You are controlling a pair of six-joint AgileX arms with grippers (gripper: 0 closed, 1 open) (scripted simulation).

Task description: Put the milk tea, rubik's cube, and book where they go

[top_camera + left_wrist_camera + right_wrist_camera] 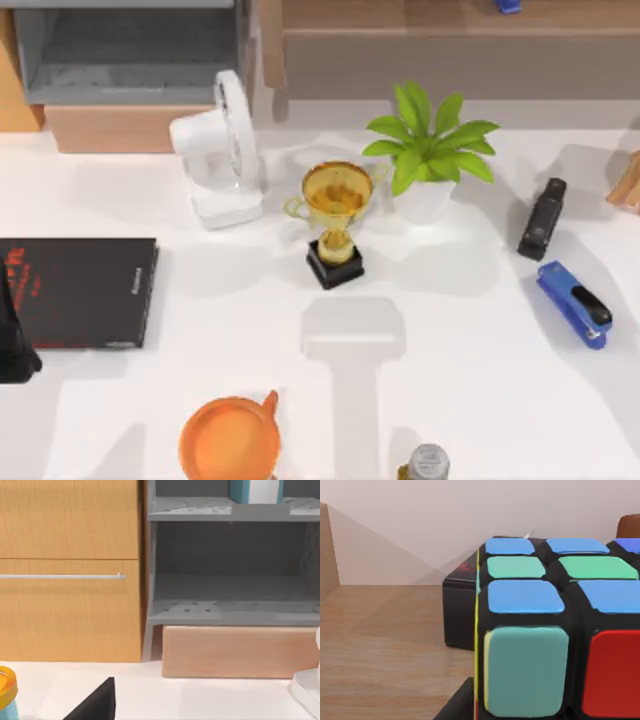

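One white table (470, 380), grey shelf (230, 610) behind; rubik's cube (555, 630) on wood; gripper states unclear.

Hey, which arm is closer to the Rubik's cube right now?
Right: the cube looms close before its wrist camera. The left arm sits at the table's left edge, facing the shelves.

The top view looks down at a slant on the white table (450, 330) from well above. The left wrist view looks level and low across the table at the grey shelf unit (230, 612) and wooden block (240, 651) (both at the top view's upper left). The right wrist view sits very near the rubik's cube (555, 630) on a wooden surface.
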